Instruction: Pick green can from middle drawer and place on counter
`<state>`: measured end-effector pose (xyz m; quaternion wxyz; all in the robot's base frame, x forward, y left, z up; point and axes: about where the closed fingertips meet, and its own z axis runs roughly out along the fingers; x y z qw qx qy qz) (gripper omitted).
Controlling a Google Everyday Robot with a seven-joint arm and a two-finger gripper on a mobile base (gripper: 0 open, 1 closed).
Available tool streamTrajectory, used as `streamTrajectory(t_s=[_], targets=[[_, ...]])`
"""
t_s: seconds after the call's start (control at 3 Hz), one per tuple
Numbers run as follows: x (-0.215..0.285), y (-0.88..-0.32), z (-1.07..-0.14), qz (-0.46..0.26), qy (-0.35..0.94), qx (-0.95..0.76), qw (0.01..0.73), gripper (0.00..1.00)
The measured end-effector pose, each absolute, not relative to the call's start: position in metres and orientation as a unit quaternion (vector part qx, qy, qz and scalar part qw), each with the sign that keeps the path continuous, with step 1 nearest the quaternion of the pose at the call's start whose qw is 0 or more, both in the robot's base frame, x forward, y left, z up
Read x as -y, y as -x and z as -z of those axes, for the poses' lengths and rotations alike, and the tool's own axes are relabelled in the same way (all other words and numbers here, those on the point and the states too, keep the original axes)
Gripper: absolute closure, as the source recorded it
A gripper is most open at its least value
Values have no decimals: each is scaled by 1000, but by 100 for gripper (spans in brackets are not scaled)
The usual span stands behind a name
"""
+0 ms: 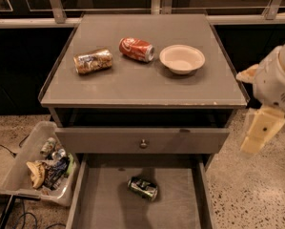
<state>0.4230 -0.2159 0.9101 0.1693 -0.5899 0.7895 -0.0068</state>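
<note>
**Grey cabinet, one drawer out, three cans on and in it**

Speckled stone floor (256, 194) runs under a grey cabinet set against dark windows. My gripper (259, 130) hangs off the cabinet's right side, just above counter height, and it touches nothing. It is fully open.

One counter (132, 87) lies down and to the left of the gripper, carrying three things. One middle drawer (104, 209) is pulled out, down and to the left of the gripper. Above that sits one shut drawer front (108, 140) with a small round knob (143, 143), lower than the gripper.

One clear plastic bin (18, 175) stands on the floor, far left of the gripper, holding a jumble of cans and wrappers I cannot count.

One white bowl (182, 58), with nothing in it, is the counter item nearest the gripper. One red can (137, 49) lies on its side just beyond the bowl. One gold-brown can (93, 61), also on its side, is farthest away.

One green can (143, 188) lies on its side on the middle drawer's floor, well apart from the gripper, below and left of it.
</note>
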Motion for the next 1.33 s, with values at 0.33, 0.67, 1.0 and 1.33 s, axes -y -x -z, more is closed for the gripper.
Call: streamTrajectory(t_s=[0.33, 0.67, 1.0, 1.33], targets=[[223, -412, -868, -27, 579, -794, 185, 0], [222, -400, -833, -50, 571, -792, 212, 0], [221, -400, -833, -51, 571, -791, 212, 0], [191, -405, -797, -83, 589, -775, 213, 0]])
